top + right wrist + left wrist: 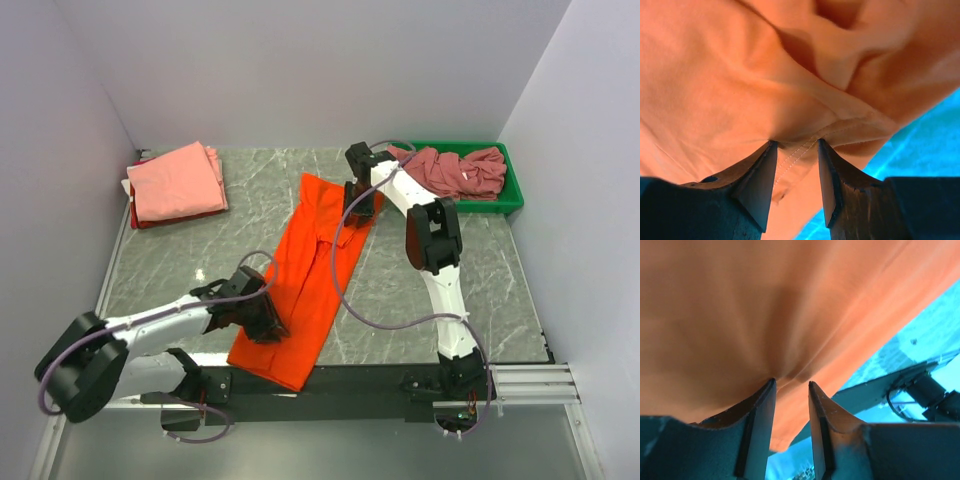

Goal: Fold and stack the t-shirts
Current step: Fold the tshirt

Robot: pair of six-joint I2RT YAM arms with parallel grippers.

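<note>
A bright orange t-shirt [310,270] lies as a long narrow strip running diagonally across the table. My left gripper [265,318] is at its near left edge with its jaws parted at the cloth; in the left wrist view, orange cloth [765,305] puckers between the partly open jaws of the gripper [791,382]. My right gripper [358,205] is at the shirt's far right edge. In the right wrist view, a stitched hem of the orange shirt [740,75] sits between the jaws of the gripper [796,142]. A folded salmon-pink t-shirt [175,180] lies at the back left.
A green bin [512,197] at the back right holds crumpled rose-mauve t-shirts [455,170]. A darker red cloth [150,220] shows under the pink shirt. Grey walls enclose the table on three sides.
</note>
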